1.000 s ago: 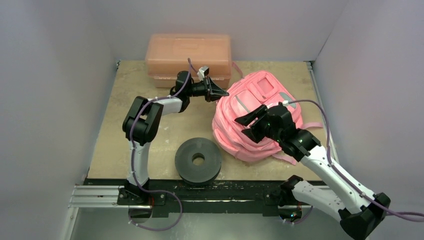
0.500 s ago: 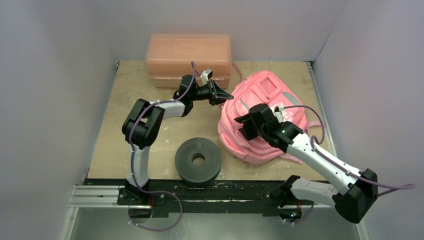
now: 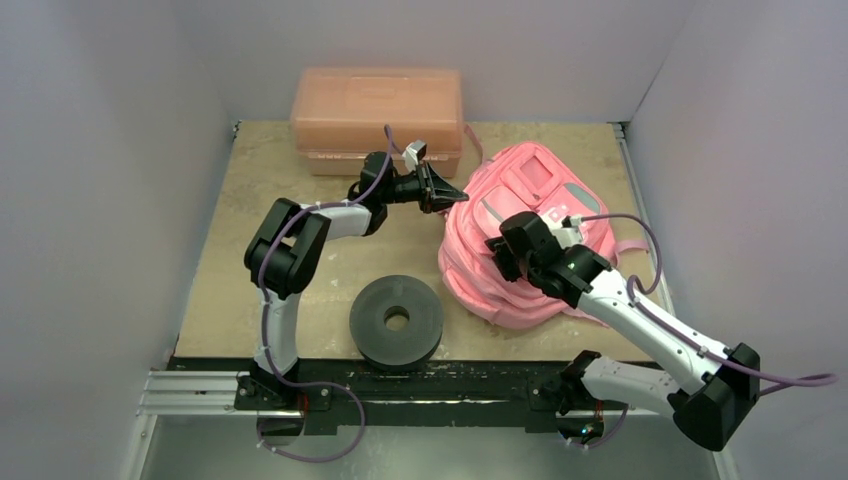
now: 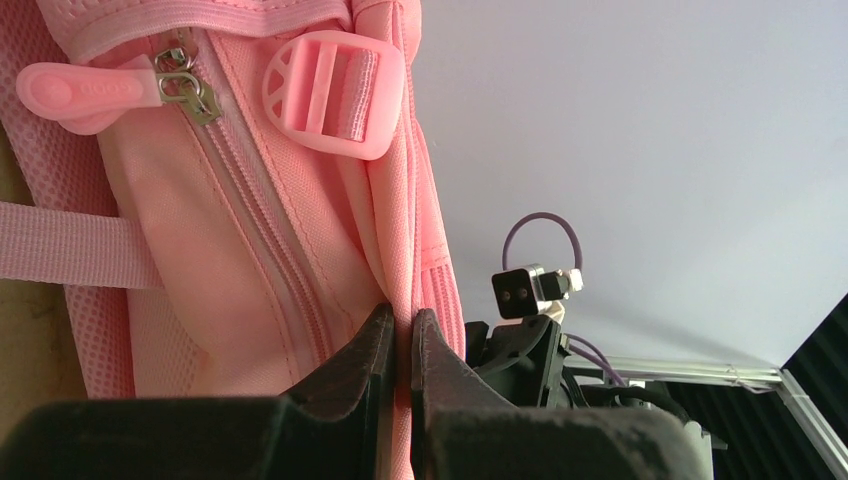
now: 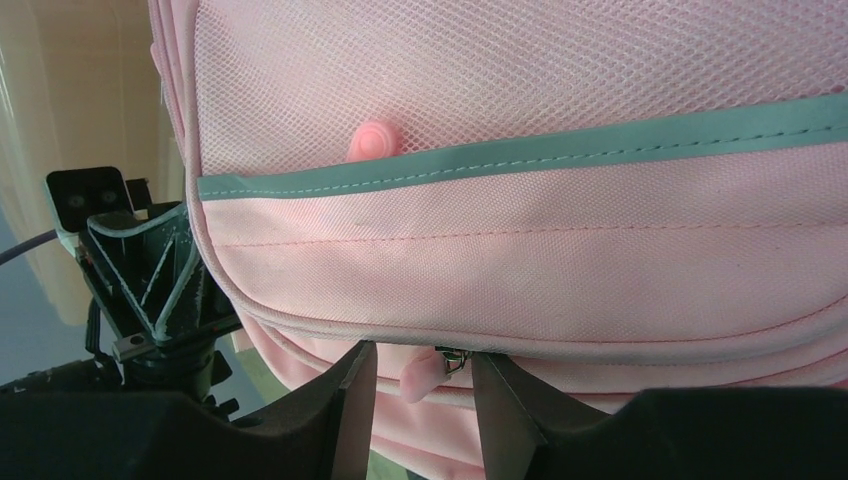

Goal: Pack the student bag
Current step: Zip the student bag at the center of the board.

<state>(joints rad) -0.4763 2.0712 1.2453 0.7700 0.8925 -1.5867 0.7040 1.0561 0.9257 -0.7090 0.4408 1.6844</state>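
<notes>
The tan tabletop [image 3: 225, 260] carries everything, and the student bag [image 3: 475, 275] is the biggest thing on it, lying front-up on the right half, just beyond the right arm's base. It looks light, soft and floppy, so it will probably sag and slide rather than hold its shape. The best holds are likely its firmer parts: seams, straps, trim and zip tabs, not the loose mesh. Behind it, against the far wall, sits a rigid salmon box [image 3: 377, 108], well apart from the black disc [image 3: 420, 325] with a centre hole at the near edge. The left claw [image 4: 400, 325] is clamped on a thin fold of the bag's side seam at its upper left edge, which looks like an anchoring hold. The right claw [image 5: 418, 370] sits low against the bag's front, jaws apart on either side of a small pink zip pull [image 5: 415, 378], with a gap showing on each side. That tab is small and smooth, so it could slip out unless pinched squarely. A pink strap buckle [image 4: 333, 92] is attached to the bag near the left claw.
</notes>
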